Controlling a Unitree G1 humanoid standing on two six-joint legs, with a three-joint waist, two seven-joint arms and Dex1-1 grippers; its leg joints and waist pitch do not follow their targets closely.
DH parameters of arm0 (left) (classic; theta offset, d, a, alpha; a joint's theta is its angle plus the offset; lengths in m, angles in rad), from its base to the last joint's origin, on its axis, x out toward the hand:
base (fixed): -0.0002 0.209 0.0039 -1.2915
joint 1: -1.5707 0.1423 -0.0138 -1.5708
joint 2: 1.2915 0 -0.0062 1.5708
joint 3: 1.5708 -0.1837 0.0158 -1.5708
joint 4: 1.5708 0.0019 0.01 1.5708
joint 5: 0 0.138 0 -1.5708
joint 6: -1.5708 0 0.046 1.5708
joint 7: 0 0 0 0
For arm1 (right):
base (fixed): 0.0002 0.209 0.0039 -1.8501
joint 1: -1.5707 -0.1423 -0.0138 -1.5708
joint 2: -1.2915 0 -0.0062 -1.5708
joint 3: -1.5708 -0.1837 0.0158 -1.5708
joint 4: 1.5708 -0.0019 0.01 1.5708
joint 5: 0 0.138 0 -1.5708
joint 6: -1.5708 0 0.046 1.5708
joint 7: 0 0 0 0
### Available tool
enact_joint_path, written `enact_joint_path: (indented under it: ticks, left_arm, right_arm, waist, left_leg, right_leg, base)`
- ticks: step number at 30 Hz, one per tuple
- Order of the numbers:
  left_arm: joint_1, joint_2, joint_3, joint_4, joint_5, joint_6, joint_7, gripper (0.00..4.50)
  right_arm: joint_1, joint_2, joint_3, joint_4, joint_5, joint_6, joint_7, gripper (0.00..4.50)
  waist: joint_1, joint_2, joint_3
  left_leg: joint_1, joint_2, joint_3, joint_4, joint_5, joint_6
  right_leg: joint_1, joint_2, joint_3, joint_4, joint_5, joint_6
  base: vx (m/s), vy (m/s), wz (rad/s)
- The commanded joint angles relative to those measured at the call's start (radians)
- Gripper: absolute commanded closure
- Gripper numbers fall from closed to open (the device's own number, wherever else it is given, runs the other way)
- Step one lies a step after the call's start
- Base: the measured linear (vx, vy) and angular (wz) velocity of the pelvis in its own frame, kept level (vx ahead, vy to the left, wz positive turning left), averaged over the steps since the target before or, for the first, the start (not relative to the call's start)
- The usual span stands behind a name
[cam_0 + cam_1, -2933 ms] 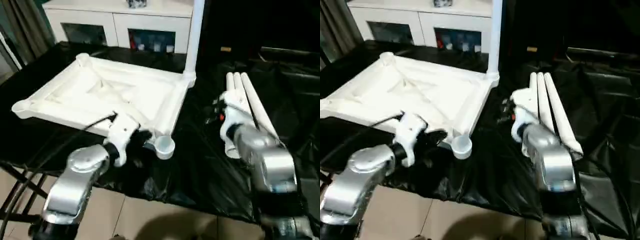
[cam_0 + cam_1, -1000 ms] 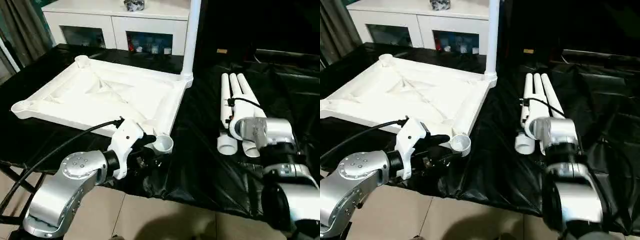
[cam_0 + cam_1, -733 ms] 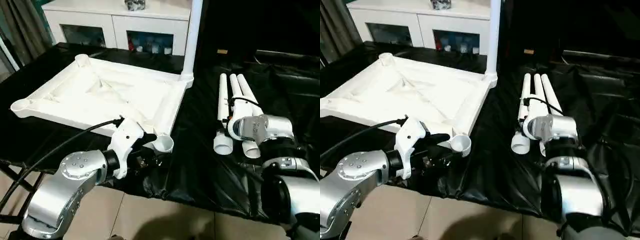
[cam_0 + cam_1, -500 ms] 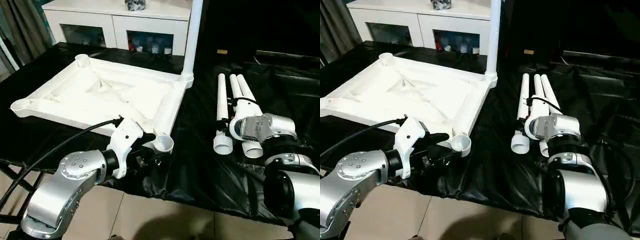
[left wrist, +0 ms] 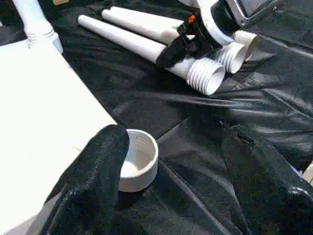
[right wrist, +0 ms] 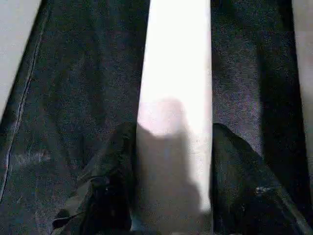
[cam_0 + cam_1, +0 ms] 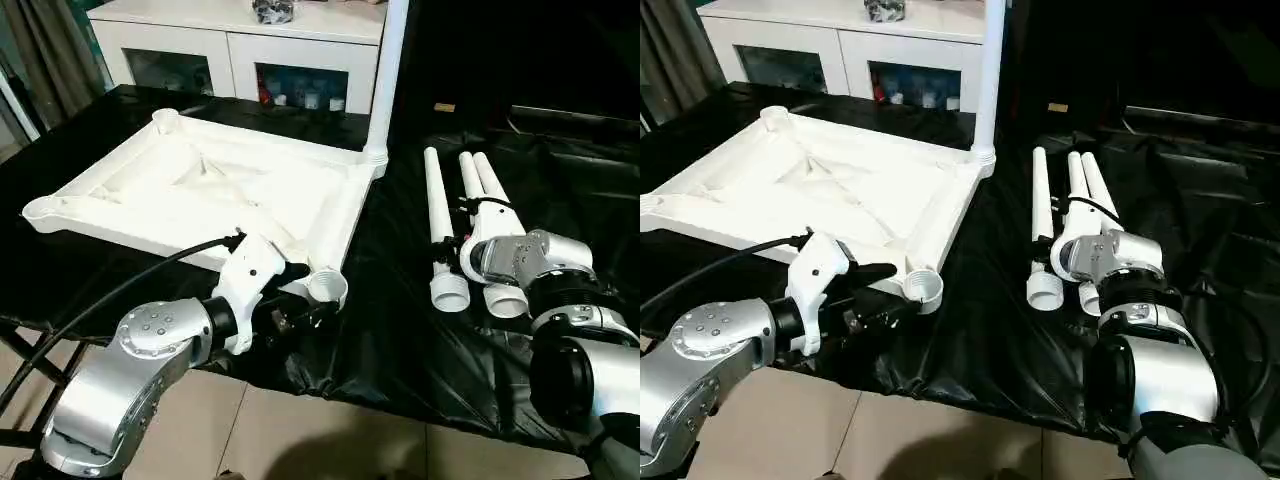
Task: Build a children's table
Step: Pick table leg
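On the black-draped bench [image 7: 400, 340] the table top [image 7: 200, 195] lies underside up, so its corner sockets face upward for the legs; one leg [image 7: 385, 70] already stands in the far corner. Near the front socket [image 5: 137, 159] the left gripper [image 5: 166, 181] rests with jaws spread wide, holding nothing, likely to steady that corner. Beside the top, the right gripper [image 6: 171, 166] has its jaws closed around the leftmost loose leg [image 7: 440, 225], drawn apart from the other two legs [image 7: 490, 215].
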Motion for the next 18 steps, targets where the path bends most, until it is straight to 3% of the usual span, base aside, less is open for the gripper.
enact_joint_path:
  ticks: [1,3,4,7,11,13,17,18]
  left_arm:
    - [-0.017,-0.010,0.000,0.021,0.020,-0.034,0.033,1.07]
    - [-0.025,-0.025,0.011,0.029,0.021,-0.046,0.048,1.07]
    - [-0.035,-0.041,0.025,0.038,0.022,-0.059,0.065,1.07]
    - [-0.049,-0.058,0.040,0.051,0.021,-0.069,0.085,1.07]
    - [-0.081,-0.076,0.058,0.088,0.027,-0.066,0.117,1.07]
    - [-0.112,-0.102,0.074,0.122,0.023,-0.072,0.147,1.07]
    - [-0.129,-0.119,0.081,0.139,0.020,-0.079,0.161,1.07]
    - [-0.155,-0.147,0.094,0.163,0.013,-0.088,0.182,1.07]
  right_arm:
    - [0.000,0.001,-0.010,0.005,0.012,-0.020,-0.004,2.64]
    - [0.004,0.001,-0.019,-0.006,0.027,-0.032,0.000,2.64]
    - [0.012,0.004,-0.031,-0.031,0.047,-0.046,0.010,2.64]
    - [0.026,0.009,-0.055,-0.074,0.077,-0.059,0.025,2.64]
    - [0.083,0.028,-0.089,-0.237,0.136,-0.091,0.087,2.64]
    - [0.152,0.047,-0.102,-0.417,0.197,-0.125,0.169,2.64]
    - [0.176,0.053,-0.105,-0.479,0.220,-0.136,0.200,2.64]
    - [0.210,0.059,-0.114,-0.559,0.267,-0.140,0.246,2.64]
  waist:
    - [0.003,-0.002,-0.061]
    - [0.003,0.000,-0.061]
    - [0.003,0.006,-0.060]
    - [0.005,0.006,-0.065]
    - [0.008,0.006,-0.066]
    - [0.011,0.008,-0.067]
    - [0.016,0.007,-0.070]
    - [0.016,0.010,-0.068]
  left_leg:
    - [0.001,-0.058,0.043,-0.061,-0.349,-0.019]
    - [0.001,-0.059,0.043,-0.060,-0.350,-0.020]
    - [0.001,-0.059,0.043,-0.062,-0.354,-0.020]
    - [0.001,-0.059,0.043,-0.060,-0.336,-0.015]
    - [0.000,-0.058,0.044,-0.059,-0.304,-0.003]
    - [-0.002,-0.058,0.044,-0.061,-0.278,0.004]
    - [-0.005,-0.056,0.042,-0.061,-0.234,0.011]
    - [-0.005,-0.056,0.043,-0.062,-0.242,0.010]
  right_leg:
    - [0.046,0.043,-0.030,-0.073,-0.347,-0.153]
    - [0.046,0.043,-0.030,-0.074,-0.344,-0.154]
    - [0.046,0.043,-0.029,-0.074,-0.339,-0.156]
    - [0.049,0.042,-0.030,-0.070,-0.303,-0.168]
    - [0.052,0.043,-0.028,-0.068,-0.258,-0.176]
    - [0.055,0.043,-0.027,-0.068,-0.238,-0.180]
    - [0.060,0.042,-0.026,-0.063,-0.214,-0.186]
    - [0.059,0.043,-0.027,-0.065,-0.223,-0.187]
  base:
    - [0.000,0.000,0.00]
    - [0.000,0.000,0.00]
    - [0.000,0.000,0.00]
    - [0.000,0.000,0.00]
    - [0.000,0.000,0.00]
    - [0.000,0.000,0.00]
    - [0.000,0.000,0.00]
    - [0.000,0.000,0.00]
